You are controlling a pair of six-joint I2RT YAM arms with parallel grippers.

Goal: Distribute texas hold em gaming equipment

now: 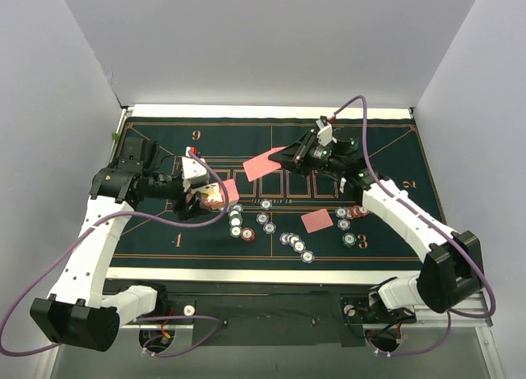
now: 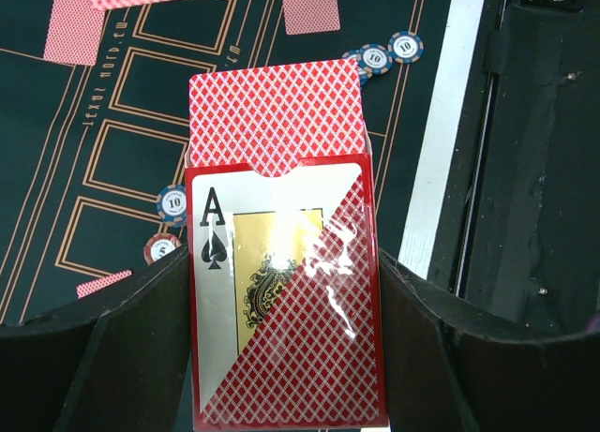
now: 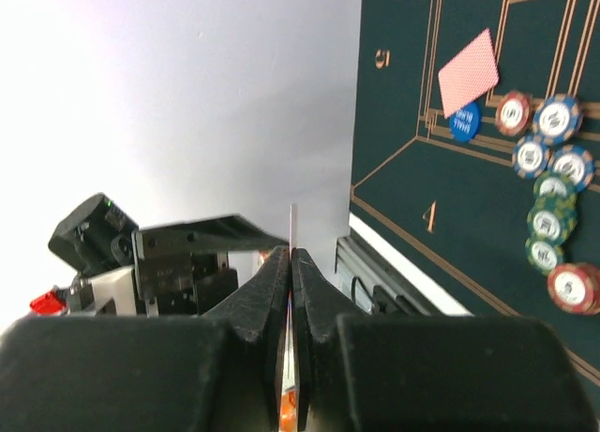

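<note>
A: Red-backed card [image 1: 261,164], where?
B: Far centre, above the mat [image 1: 148,223], long side pointing left, pinched by the right gripper [image 1: 289,155]; face hidden.
A: And the left gripper [image 1: 200,200]?
B: Clamping the card box [image 2: 286,301] at left, cards [image 2: 274,113] poking out rightward, base just inside the frame.

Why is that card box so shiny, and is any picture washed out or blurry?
Left wrist view: glare streaks the clear wrapping of the card box. Right wrist view: the wall is washed out white, the near fingers dark and soft. Top view: evenly lit, sharp.
</note>
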